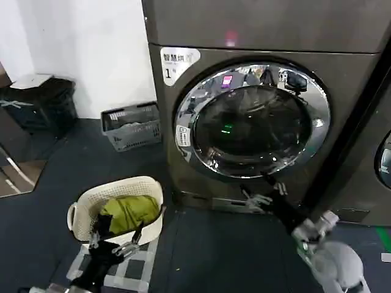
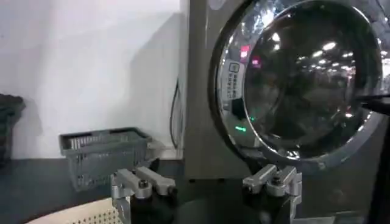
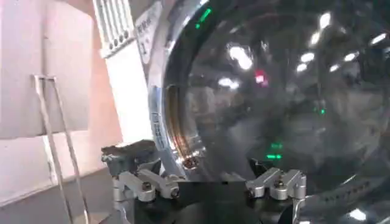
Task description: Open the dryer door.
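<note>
**Dryer door shut, right gripper spread at its lower rim**

Head view: the dryer door (image 1: 252,119) sits closed and flush in the front of the dark grey dryer (image 1: 183,171), its chrome ring circling dark glass, with a small white sticker (image 1: 182,135) on the rim's left side. The right gripper (image 1: 264,194) reaches up to just below the door's bottom edge, fingers spread and holding nothing. The left gripper (image 1: 113,241) hangs low over the floor, near a cream laundry basket (image 1: 85,204) holding a green cloth (image 1: 129,211); its fingers are parted and empty. A grey crate (image 1: 131,125) stands by the white wall.

Left wrist view: the left gripper (image 2: 206,182) is released, facing the dryer from a distance, the door (image 2: 304,79) ahead and the crate (image 2: 103,155) against the wall.

Right wrist view: the right gripper (image 3: 210,181) stands apart-fingered close before the door (image 3: 274,91), near the chrome ring.
</note>
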Robot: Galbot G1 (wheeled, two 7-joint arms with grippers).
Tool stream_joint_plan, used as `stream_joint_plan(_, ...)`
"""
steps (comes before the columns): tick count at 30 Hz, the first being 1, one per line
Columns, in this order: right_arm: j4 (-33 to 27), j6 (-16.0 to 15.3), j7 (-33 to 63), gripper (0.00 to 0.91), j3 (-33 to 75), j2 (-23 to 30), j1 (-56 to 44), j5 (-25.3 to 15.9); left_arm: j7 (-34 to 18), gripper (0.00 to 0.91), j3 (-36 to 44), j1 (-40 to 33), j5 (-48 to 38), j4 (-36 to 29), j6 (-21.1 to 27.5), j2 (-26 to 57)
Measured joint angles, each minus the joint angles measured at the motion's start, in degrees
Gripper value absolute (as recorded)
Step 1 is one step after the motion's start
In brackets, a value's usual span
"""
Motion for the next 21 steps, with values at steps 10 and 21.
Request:
stream_joint_plan(10, -4.6, 0.1, -1.1, 0.907, -6.4, 0.7, 5.7, -5.4, 1.1, 0.907, -0.1, 0.2, 0.7, -0.9, 0.0, -0.4)
stream_joint_plan(21, -7.7, 0.3, -1.3, 0.907, -10.5, 2.1, 10.7, -6.2, 1.4, 0.907, 0.0, -0.8, 1.3, 0.9, -0.5, -0.2)
